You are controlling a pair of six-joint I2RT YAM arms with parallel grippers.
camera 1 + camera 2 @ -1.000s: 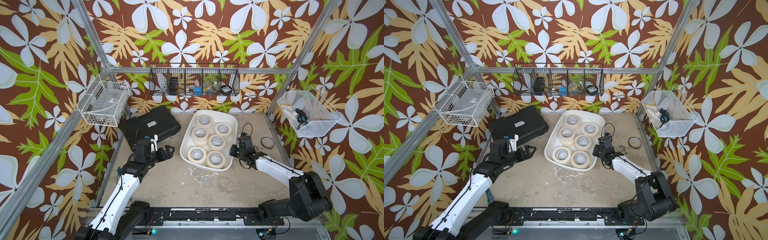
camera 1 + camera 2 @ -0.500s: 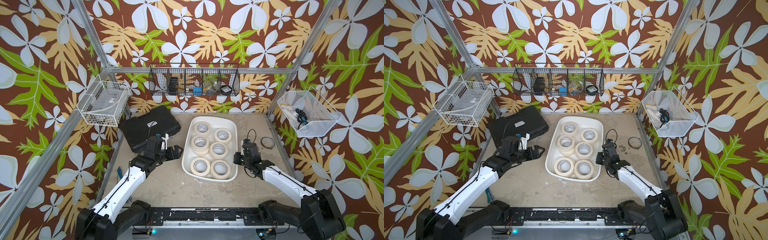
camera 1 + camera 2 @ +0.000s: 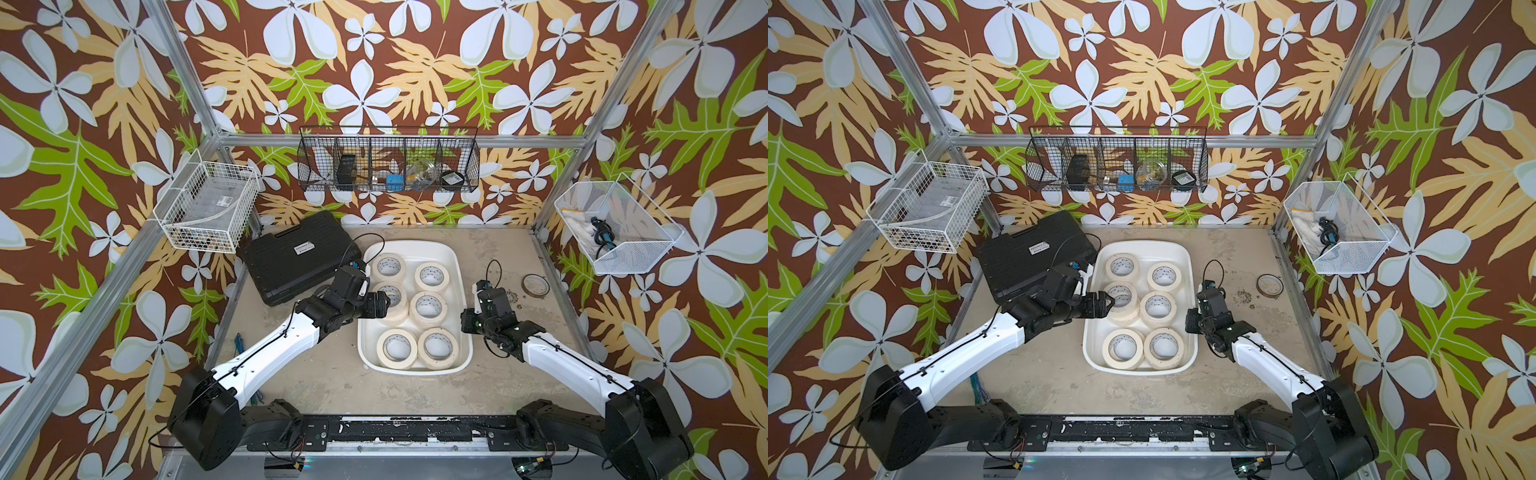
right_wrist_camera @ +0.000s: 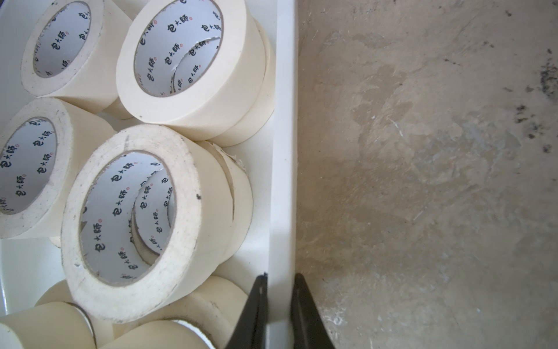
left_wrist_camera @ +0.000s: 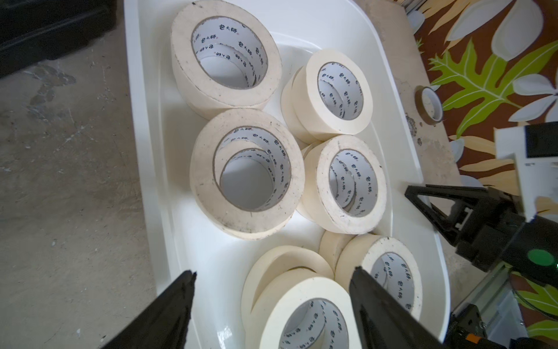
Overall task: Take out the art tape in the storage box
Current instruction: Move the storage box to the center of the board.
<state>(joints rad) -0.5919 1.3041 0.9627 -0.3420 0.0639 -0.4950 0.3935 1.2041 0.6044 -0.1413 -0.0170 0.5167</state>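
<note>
While the right gripper (image 4: 279,276) is clamped on the box (image 4: 283,151) rim, the left gripper (image 5: 273,275) hovers jaws wide over the tape rolls (image 5: 246,175) inside it. Next, I'd guess: drop, squeeze one, lift.

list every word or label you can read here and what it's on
"包大師": printed over and over on the white cores of the tape
White label on the case: too small to read
Sticker in the left basket: too small to read
Label on the black disc in the back basket: blurred
</note>
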